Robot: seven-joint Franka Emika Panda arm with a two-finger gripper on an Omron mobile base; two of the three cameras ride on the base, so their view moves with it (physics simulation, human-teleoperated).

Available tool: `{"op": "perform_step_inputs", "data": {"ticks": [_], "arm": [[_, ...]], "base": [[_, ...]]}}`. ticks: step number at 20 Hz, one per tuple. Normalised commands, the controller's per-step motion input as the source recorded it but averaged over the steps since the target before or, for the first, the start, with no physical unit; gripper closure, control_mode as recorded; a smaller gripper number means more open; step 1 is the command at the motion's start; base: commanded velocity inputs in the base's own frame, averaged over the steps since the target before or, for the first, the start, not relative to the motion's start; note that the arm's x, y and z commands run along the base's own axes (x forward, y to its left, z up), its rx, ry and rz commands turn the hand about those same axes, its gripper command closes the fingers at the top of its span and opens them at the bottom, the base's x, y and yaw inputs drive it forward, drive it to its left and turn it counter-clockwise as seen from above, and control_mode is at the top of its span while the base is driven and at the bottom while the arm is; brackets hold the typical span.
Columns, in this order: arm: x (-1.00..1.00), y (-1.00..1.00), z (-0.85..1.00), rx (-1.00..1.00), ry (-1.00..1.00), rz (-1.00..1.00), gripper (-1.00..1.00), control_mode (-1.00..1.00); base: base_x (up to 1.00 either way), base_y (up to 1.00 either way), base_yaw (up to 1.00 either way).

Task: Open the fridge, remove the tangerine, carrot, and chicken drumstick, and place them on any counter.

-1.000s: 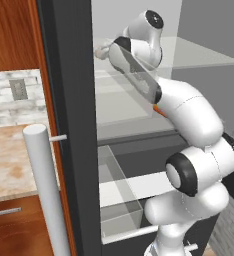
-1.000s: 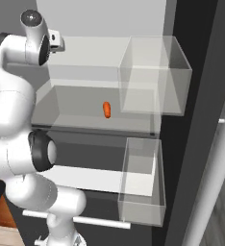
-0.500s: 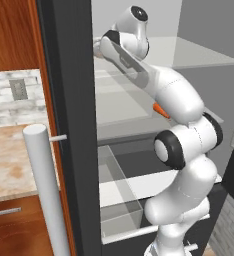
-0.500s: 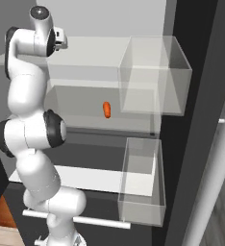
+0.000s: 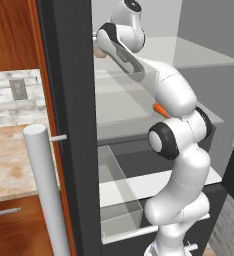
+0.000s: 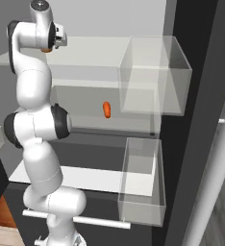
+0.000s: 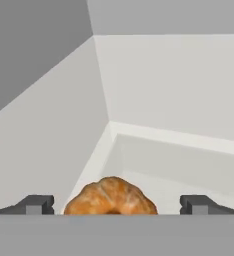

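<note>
**Jaws wide over the drumstick**

The gripper (image 7: 116, 205) stands fully open, holding nothing, straddling the golden-brown, lumpy chicken drumstick (image 7: 110, 197) at the hand view's bottom centre. It should advance squarely before closing. The small orange carrot (image 6: 106, 109) lies mid-frame on the shelf below.

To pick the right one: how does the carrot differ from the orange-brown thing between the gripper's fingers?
The carrot is bright orange; the orange-brown thing is duller and mottled. The carrot is slim and tapered; the orange-brown thing is a rounded lump. The carrot lies a shelf lower; the orange-brown thing sits between the open gripper tips. Both are inside the fridge.
</note>
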Motion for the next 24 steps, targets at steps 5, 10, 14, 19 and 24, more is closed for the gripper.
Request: {"op": "perform_step_inputs", "data": {"ticks": [5, 10, 14, 19, 24], "arm": [[-0.05, 0.01, -0.34, 0.0, 0.01, 0.0, -1.0, -1.0], [0.0, 0.0, -0.34, 0.0, 0.01, 0.0, -1.0, -1.0], [0.03, 0.01, -0.26, 0.0, 0.05, 0.0, 1.0, -1.0], [0.0, 0.0, 0.0, 0.0, 0.01, 0.0, 1.0, -1.0], [-0.17, 0.0, -0.27, 0.0, 0.0, 0.0, 1.0, -1.0]], "base": [[0.0, 0.0, 0.0], [0.0, 0.0, 0.0], [0.0, 0.0, 0.0], [0.0, 0.0, 0.0], [0.0, 0.0, 0.0]]}}
